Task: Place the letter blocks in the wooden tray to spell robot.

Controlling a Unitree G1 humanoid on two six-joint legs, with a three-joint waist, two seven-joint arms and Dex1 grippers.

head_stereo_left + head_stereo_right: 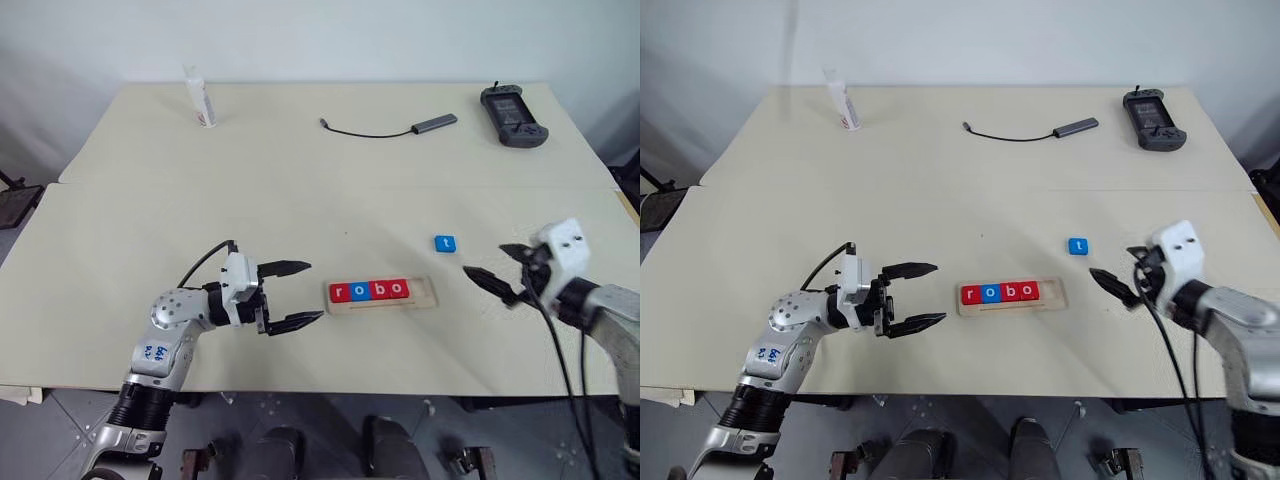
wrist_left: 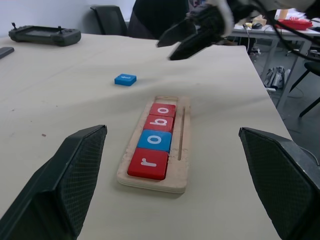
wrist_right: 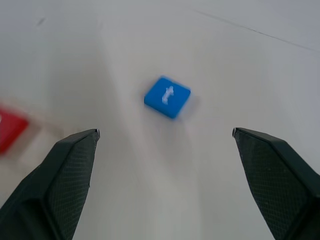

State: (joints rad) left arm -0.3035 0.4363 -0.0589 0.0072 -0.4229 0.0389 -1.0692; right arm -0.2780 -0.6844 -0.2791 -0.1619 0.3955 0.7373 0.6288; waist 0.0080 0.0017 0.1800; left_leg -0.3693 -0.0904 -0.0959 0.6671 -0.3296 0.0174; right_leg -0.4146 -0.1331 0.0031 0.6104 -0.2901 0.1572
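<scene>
The wooden tray [image 1: 425, 297] lies near the table's front edge, holding four letter blocks [image 1: 369, 291] that read r, o, b, o: red, blue, red, red. The right end of its recess is bare. A blue t block [image 1: 445, 243] lies loose on the table behind and to the right of the tray. My right gripper [image 1: 487, 260] is open, hovering just right of the t block [image 3: 167, 96] and pointing toward it with nothing between its fingers. My left gripper [image 1: 312, 291] is open and level, just left of the tray's left end, and empty.
At the back of the table stand a white bottle [image 1: 201, 97], a grey adapter with a black cable [image 1: 435, 123] and a dark handheld controller [image 1: 513, 115]. A seam [image 1: 300, 185] runs across the table between them and the tray.
</scene>
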